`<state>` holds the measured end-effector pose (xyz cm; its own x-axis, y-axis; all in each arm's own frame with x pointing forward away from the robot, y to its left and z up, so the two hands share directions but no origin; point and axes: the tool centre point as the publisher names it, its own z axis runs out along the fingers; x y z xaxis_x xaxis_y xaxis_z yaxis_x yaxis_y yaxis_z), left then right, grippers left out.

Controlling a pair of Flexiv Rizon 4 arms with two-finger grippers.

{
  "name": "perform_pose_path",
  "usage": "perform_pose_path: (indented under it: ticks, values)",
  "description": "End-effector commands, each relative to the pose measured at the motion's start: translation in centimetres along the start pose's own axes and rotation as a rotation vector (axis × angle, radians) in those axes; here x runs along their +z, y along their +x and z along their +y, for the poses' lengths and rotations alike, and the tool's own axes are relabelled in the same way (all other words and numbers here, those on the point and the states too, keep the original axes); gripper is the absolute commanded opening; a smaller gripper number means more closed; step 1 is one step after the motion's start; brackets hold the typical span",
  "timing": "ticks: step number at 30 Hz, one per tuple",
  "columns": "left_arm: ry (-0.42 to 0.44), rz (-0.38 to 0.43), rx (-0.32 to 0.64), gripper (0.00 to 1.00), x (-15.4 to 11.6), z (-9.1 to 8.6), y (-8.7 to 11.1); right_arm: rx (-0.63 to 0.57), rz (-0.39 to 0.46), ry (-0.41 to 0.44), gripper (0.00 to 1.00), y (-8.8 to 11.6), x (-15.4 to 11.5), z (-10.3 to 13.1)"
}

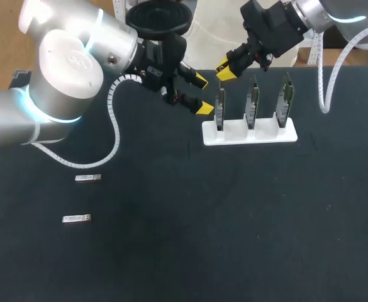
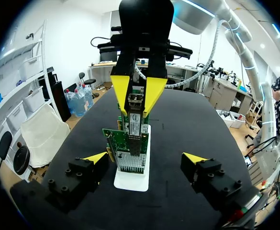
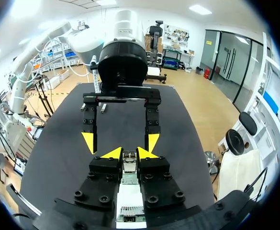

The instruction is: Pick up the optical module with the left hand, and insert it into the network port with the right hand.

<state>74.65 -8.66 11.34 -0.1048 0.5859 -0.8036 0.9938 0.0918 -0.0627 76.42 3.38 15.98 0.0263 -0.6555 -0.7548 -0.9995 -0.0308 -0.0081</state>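
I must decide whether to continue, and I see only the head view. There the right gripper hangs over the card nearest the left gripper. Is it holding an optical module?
Observer: Yes. The left wrist view shows the right gripper shut on the optical module, clamped from both sides.
Operator: Does the module reach the card?
Observer: In that view it stands upright and its lower end overlaps the top of the network card. I cannot tell whether it is already seated.
Operator: And the left gripper, is it empty?
Observer: The right wrist view shows the left gripper open, with nothing held in it, facing the right gripper from beyond the card.
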Motion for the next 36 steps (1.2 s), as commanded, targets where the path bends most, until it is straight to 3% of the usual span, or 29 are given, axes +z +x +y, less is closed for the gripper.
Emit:
perform_pose_path:
  ticks: [1,2,3,22,24,36]
  values:
    - [0.002,0.005,-0.002,1.0,0.1,0.1,-0.1,0.006,0.0,-0.001,0.04,0.0,0.0,-0.1]
    - [0.002,0.005,-0.002,1.0,0.1,0.1,-0.1,0.009,0.0,0.001,0.44,0.0,0.0,-0.1]
    - [0.002,0.005,-0.002,1.0,0.1,0.1,-0.1,0.011,-0.001,0.003,1.0,0.0,0.0,-0.1]
    - [0.002,0.005,-0.002,1.0,0.1,0.1,-0.1,0.048,-0.094,-0.031,1.0,0.2,-2.1,-0.1]
    - [0.002,0.005,-0.002,1.0,0.1,0.1,-0.1,0.041,-0.094,-0.031,0.0,0.2,-2.2,-0.1]
    - [0.002,0.005,-0.002,1.0,0.1,0.1,-0.1,0.032,-0.067,-0.017,0.0,-0.1,-1.4,0.0]
